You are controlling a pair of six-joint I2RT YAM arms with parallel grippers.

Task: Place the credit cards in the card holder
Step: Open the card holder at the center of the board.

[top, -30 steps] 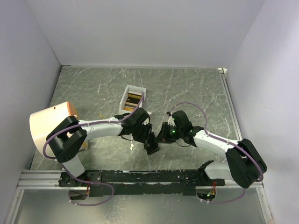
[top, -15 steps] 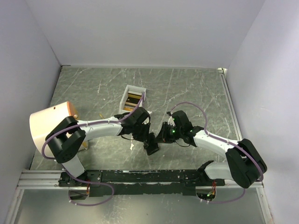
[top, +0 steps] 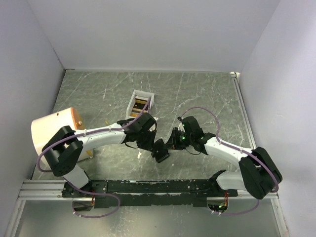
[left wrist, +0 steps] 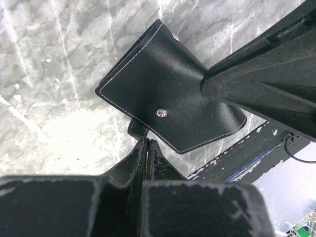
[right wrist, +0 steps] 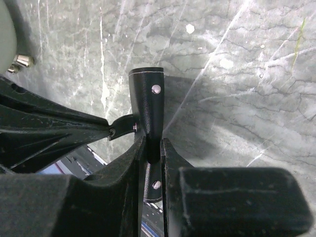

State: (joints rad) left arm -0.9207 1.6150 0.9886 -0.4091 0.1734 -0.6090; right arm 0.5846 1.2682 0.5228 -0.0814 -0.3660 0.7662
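Pale cylinder (top: 49, 129): I see it lying on the table (top: 207, 94), well to the left of the card holder (left wrist: 168, 94), its orange end facing right.
White box (top: 132, 100): farther from the arms than the card holder and a little to its left, well apart from it.
Credit cards (top: 141, 103): inside the white box, gold-tan and dark ones side by side; none is at the card holder.
Left gripper (left wrist: 146, 144): fingers pressed tight together, tips right at the card holder's left edge; I can't tell whether a thin flap is caught between them.
Card holder: folded shut, black outside showing, stitched edge and two metal studs visible, held up off the table between the two grippers.
Right gripper (right wrist: 154, 148): on the card holder's right, fingers clamped on its edge, the holder standing edge-on between them.
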